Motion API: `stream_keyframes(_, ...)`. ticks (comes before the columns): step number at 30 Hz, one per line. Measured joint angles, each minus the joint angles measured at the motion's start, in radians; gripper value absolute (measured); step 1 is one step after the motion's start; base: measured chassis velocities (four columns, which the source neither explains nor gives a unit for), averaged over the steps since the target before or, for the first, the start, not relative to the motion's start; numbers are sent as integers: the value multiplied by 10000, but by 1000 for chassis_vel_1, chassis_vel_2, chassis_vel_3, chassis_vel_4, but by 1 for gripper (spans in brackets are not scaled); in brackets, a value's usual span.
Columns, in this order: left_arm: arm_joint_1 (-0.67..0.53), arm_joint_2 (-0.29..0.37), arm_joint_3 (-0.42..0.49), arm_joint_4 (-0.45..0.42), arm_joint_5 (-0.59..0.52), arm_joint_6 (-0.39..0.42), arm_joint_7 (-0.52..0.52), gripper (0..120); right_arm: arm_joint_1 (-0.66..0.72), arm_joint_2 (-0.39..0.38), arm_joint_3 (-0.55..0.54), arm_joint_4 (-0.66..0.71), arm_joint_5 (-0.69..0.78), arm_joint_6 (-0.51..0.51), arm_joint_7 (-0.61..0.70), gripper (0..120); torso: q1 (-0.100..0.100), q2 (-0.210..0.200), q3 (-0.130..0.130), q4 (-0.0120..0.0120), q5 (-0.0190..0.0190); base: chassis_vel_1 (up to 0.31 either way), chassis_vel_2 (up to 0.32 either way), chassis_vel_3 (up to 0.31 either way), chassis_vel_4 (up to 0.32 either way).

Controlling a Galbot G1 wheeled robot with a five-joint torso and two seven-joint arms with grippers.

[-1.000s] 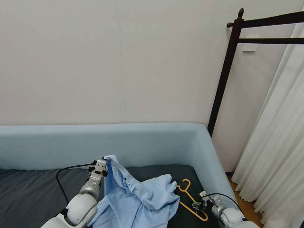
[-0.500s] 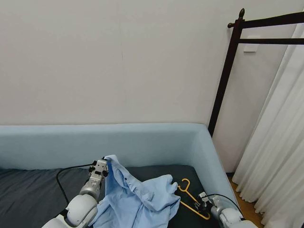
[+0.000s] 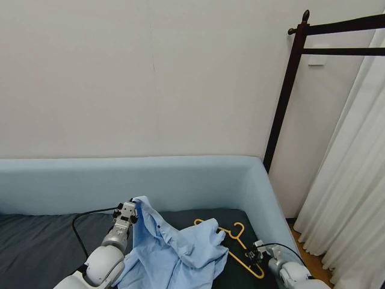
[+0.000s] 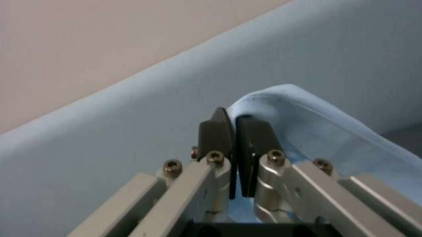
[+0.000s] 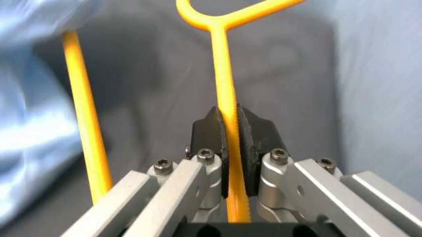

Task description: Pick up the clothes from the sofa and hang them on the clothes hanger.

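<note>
**Two Grippers, One Shirt, One Hanger**

The left gripper (image 4: 232, 123) had its two black jaws pressed together. They pinched the edge of the light blue cloth shirt (image 4: 310, 113). No gap showed between them, just the thin fold of cloth. In the head view, the left gripper (image 3: 126, 212) held that corner up, close to the pale blue padded sofa back (image 3: 180, 180). The rest of the shirt (image 3: 174, 250) hung down in a crumpled heap onto the dark grey seat cushion (image 3: 36, 241).

The right gripper (image 5: 229, 123) had its jaws squeezed on the thin orange plastic hanger (image 5: 224, 74). It gripped the straight rod that ran up to the hook. In the head view, the right gripper (image 3: 252, 254) sat low near the right end of the sofa. The hanger (image 3: 243, 267) lay slanted over the seat, and one end of it was tucked under the shirt.

A tall dark wooden clothes rack (image 3: 283, 102) stood past the sofa's right end, beside a white curtain (image 3: 355, 180).
</note>
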Motion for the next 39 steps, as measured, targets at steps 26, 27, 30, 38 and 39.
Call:
stream_keyframes(26,-620,1033,41,-973,-1381,671,458,0,-3492,-2144,1504,6942,-7089,2788,4612,4,-2,2,-3,6,-1,0,0,0,0)
stream_keyframes(27,-639,1107,30,-1008,-1386,708,505,0,-3800,-2144,1616,7166,-7345,2914,4639,4,-2,2,-3,6,-1,0,0,0,0)
stream_keyframes(30,-734,1240,34,-1075,-1401,804,563,0,-4341,-2132,1784,7524,-7907,3169,4729,4,-2,2,-4,4,-1,0,0,0,0)
stream_keyframes(38,-978,1429,209,-1464,-1451,1254,586,0,-5263,-1792,1062,8299,-9475,3643,5054,4,-2,2,-3,2,-1,0,0,0,0)
stream_keyframes(39,-954,1435,233,-1524,-1449,1317,563,0,-5246,-1735,765,8384,-9591,3643,5131,4,-2,2,-3,3,-3,0,0,0,0)
